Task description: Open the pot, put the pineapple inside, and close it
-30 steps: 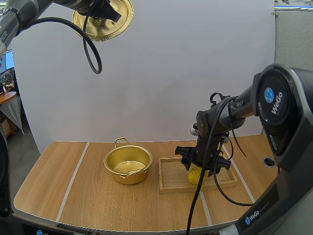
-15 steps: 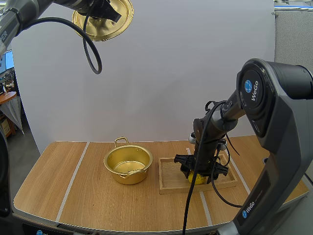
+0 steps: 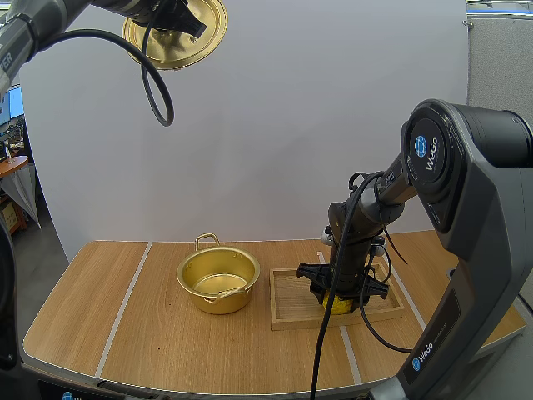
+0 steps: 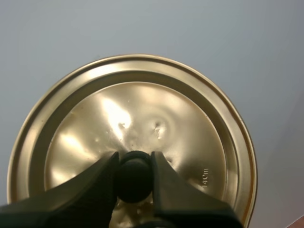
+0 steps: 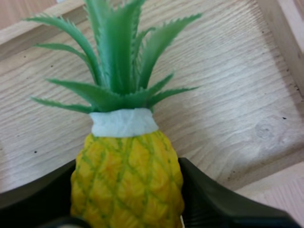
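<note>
High above the table's left end, my left gripper is shut on the black knob of the golden lid, whose shiny top side faces the wrist camera. The open golden pot stands left of the wooden tray. On the tray lies the yellow pineapple with green leaves. My right gripper is down on the tray, its two fingers pressed against both sides of the pineapple's body.
Tray boards lie under the pineapple, and the tray's raised rim runs close beside it. The table's left end and the front strip before the pot are bare wood.
My right gripper has come down from just above the pineapple onto the tray and now sits around the fruit. The left arm holds the lid still.
</note>
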